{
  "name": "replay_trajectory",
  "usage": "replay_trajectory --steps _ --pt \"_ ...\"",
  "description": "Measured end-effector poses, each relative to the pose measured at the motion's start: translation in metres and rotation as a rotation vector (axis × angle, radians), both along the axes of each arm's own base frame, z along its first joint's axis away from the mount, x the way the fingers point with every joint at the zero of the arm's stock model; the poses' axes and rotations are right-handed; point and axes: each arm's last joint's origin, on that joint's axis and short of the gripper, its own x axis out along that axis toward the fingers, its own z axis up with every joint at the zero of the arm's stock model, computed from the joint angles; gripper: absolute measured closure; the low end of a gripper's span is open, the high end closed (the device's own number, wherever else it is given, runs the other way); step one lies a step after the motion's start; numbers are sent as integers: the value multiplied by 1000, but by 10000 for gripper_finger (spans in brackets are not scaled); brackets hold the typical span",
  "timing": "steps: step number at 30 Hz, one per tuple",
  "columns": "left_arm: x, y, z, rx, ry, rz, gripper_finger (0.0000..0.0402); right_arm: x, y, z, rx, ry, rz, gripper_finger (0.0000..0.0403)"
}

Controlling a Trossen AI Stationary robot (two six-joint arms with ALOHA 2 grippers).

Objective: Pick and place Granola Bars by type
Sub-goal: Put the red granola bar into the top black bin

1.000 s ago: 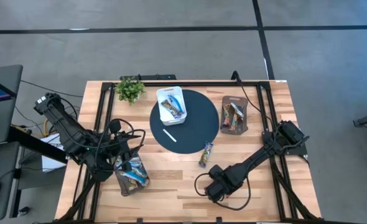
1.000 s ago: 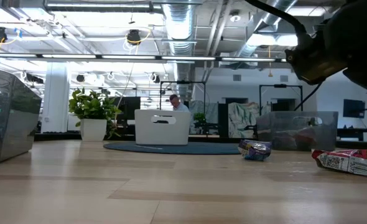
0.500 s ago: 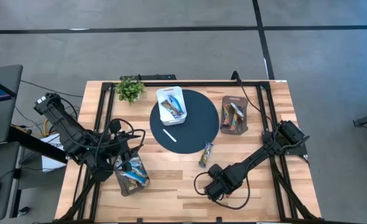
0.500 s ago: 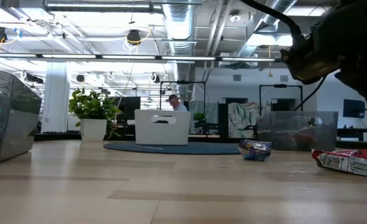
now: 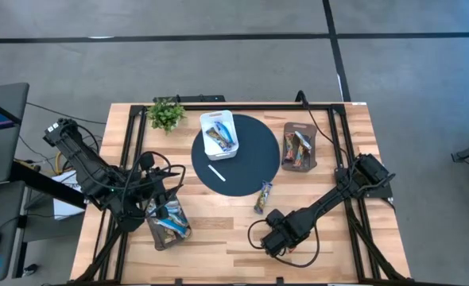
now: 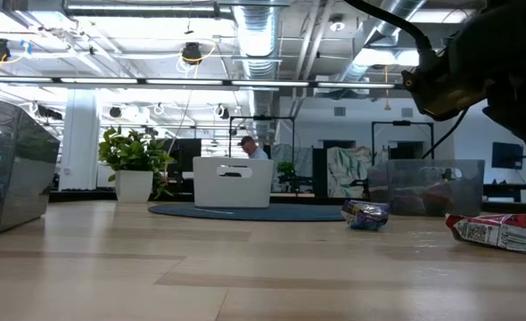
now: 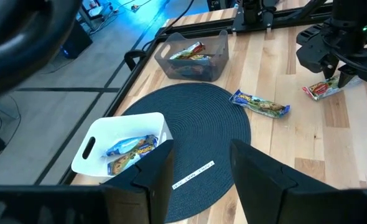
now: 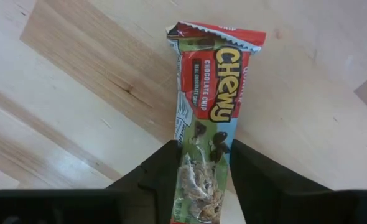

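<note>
Bar: red-and-green wrapped bar [image 8: 208, 118] on bare wood, lower centre-right of the high view, under the right gripper [image 5: 276, 238].
Right gripper: fingers straddle the bar's near end, narrowly apart; grip not yet evident.
Handling: probably light, soft, with slick crinkly foil; pinch across the middle of its width.
Left gripper [image 7: 199, 177]: parted, empty, lower left of the high view.
Other bars: loose one [image 5: 263, 196] by the mat; others in the white tray [image 5: 218, 133].

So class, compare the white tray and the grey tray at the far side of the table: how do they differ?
The white tray is opaque and sits on the dark round mat; the grey tray is see-through and sits on bare wood beside the mat. The white tray holds blue-wrapped bars, the grey tray red and tan ones. Both are open-topped and hold granola bars.
</note>
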Motion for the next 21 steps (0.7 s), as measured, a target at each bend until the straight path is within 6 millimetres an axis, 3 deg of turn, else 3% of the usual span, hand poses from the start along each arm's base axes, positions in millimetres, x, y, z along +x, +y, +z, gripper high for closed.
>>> replay_trajectory --steps 11,21 --pt "0 0 0 -10 -5 6 251 0 -1 0 -23 -17 -2 332" --pt "0 0 0 -10 -4 6 251 1 -1 0 -40 -32 0 343"
